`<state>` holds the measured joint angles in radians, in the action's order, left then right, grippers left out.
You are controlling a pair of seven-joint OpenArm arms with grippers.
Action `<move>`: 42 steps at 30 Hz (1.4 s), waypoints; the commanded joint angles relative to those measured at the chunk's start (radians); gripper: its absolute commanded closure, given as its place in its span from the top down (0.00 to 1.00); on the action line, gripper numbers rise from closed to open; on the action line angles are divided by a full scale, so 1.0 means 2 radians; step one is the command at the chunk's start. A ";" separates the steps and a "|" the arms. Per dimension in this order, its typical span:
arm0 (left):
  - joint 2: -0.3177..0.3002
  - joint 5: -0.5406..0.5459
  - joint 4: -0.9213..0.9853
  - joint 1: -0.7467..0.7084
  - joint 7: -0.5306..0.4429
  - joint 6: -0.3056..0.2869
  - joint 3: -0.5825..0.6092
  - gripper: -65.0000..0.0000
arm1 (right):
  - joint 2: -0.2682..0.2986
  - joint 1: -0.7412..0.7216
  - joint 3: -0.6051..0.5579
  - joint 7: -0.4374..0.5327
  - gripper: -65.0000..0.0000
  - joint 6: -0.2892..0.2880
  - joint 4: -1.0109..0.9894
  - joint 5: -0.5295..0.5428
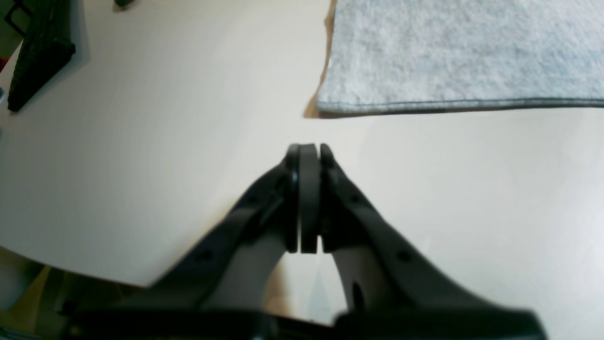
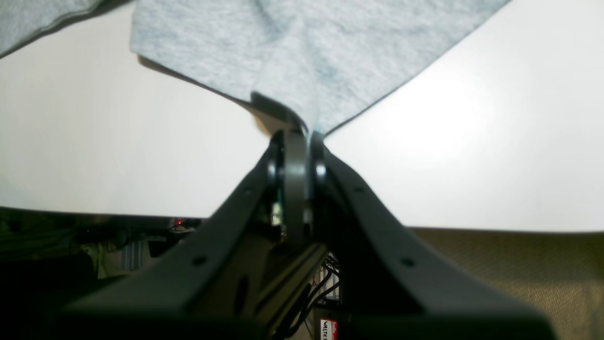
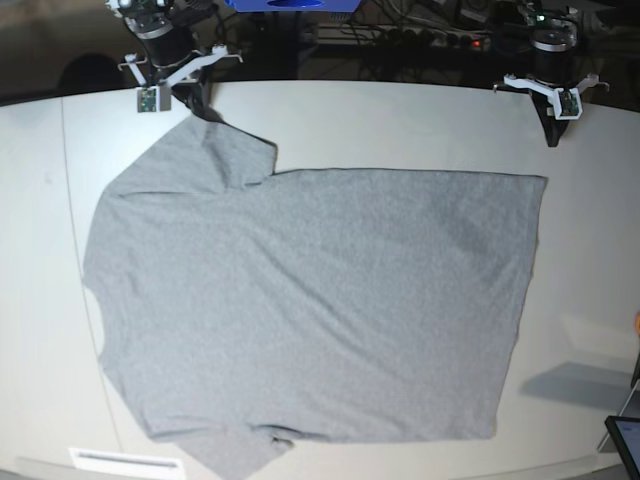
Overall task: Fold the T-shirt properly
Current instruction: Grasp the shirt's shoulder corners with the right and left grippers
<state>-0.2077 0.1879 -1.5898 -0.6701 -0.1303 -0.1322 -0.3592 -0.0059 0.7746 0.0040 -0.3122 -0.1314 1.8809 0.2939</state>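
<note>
The heather-grey T-shirt [image 3: 300, 300] lies spread flat on the white table [image 3: 400, 120], plain side up, neck end to the left in the base view. My right gripper [image 2: 309, 134] is shut on the tip of the far sleeve [image 2: 302, 56], at the table's back left corner [image 3: 195, 105]. My left gripper [image 1: 309, 148] is shut on nothing and hovers over bare table at the back right [image 3: 551, 135], a short way from the shirt's hem corner [image 1: 330, 101].
The table's rear edge runs right behind both arms, with cables and equipment beyond it. A dark device [image 3: 625, 435] sits at the front right corner. A white strip [image 3: 125, 460] lies at the front left. A black object [image 1: 37, 52] stands beside the left arm.
</note>
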 commanded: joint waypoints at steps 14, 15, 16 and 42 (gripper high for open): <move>-0.006 0.024 -0.013 0.034 0.079 0.004 -0.006 0.41 | 0.000 0.004 0.003 0.000 0.00 -0.003 0.007 0.003; -0.009 0.040 -0.014 0.037 0.086 0.004 -0.006 0.41 | 0.000 0.004 0.001 0.000 0.00 -0.003 0.007 0.003; -0.011 0.063 -0.019 0.041 0.096 0.003 -0.006 0.41 | 0.000 0.004 0.001 0.000 0.00 -0.003 0.007 0.003; -0.051 0.396 0.037 0.090 0.281 -0.064 -0.039 0.54 | 0.000 0.003 0.002 0.000 0.00 -0.003 0.007 0.002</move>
<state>-0.2993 0.9707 -1.5063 -0.4797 0.4416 -0.2596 -0.4290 -0.0059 0.7704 0.0063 -0.3161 -0.1333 1.8812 0.2935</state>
